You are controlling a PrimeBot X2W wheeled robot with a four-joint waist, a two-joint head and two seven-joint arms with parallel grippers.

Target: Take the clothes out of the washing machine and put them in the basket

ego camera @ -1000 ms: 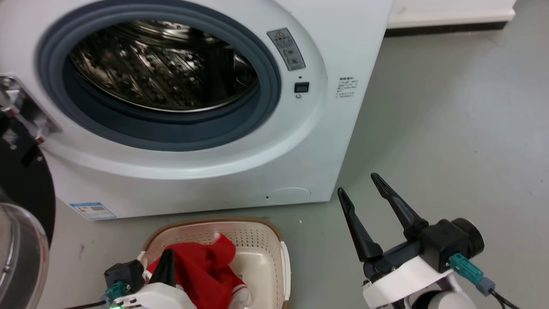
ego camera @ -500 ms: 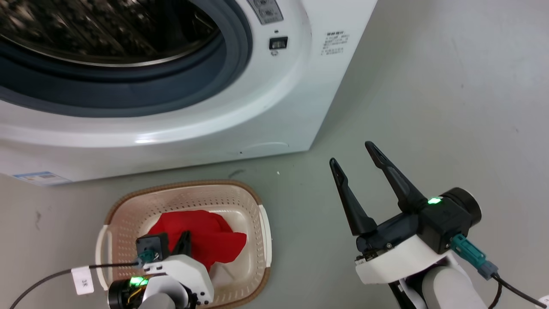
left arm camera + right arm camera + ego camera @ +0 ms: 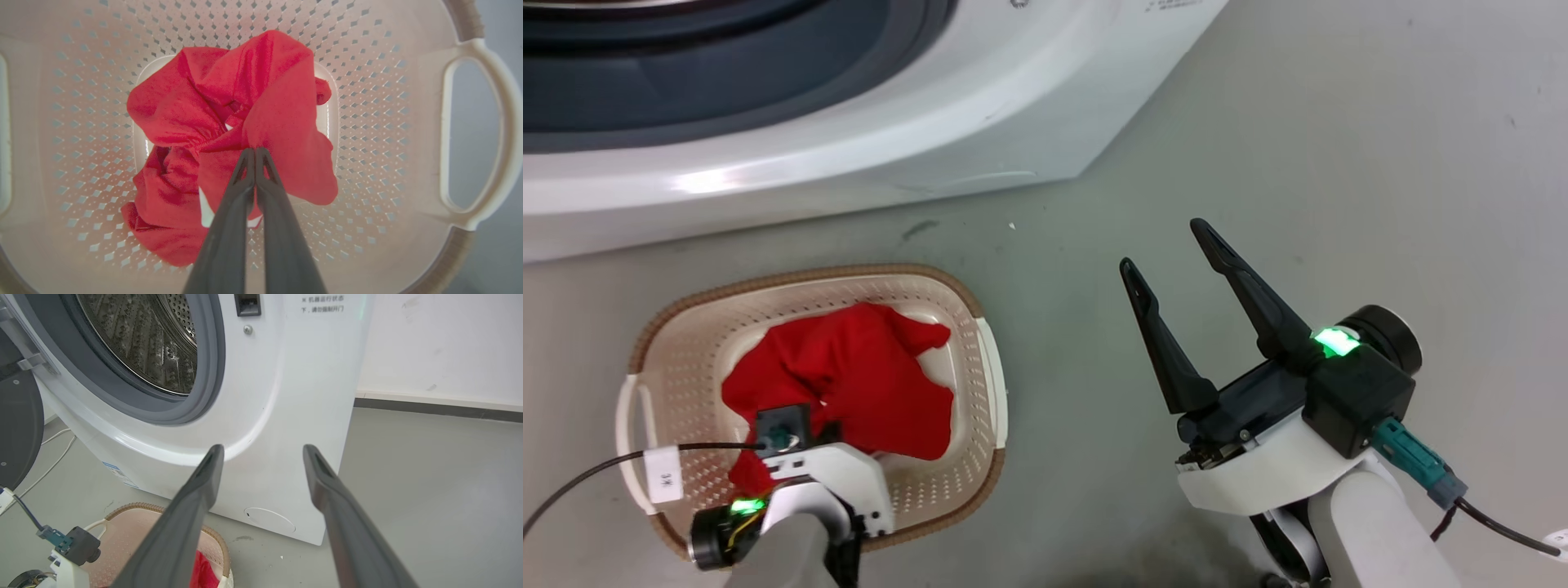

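Soft, bright red fabric clothes [image 3: 229, 122] are seen lying crumpled in the bottom of a small cream-white perforated plastic basket [image 3: 809, 273] with a brown rim and side handles. A small whitish cloth piece [image 3: 206, 212] is glimpsed beneath the red folds. In the left wrist view, the left end effector [image 3: 254, 153] is shown pointing down at a slant into the basket. Its two long dark fingers are pressed together and appear to pinch a fold of the red fabric at the tips.

The basket is set on a grey floor [image 3: 1339, 163], just in front of a large white front-loading washing machine [image 3: 286, 416]. Part of the shiny perforated steel drum [image 3: 151, 339] is seen through the grey-rimmed porthole in the right wrist view. Its lower part is hidden by the rim, so it cannot be told whether anything is left inside.

The right end effector [image 3: 1161, 245] is held above the bare floor, well apart from the basket, with its fingers spread wide and nothing between them.

The step in hand is judged to be the release. If the arm were raised before the fingers part, or if the cloth snagged on a fingertip, the clothes could be dragged back over the rim onto the floor. The light basket could also be tipped or shifted by such a pull.
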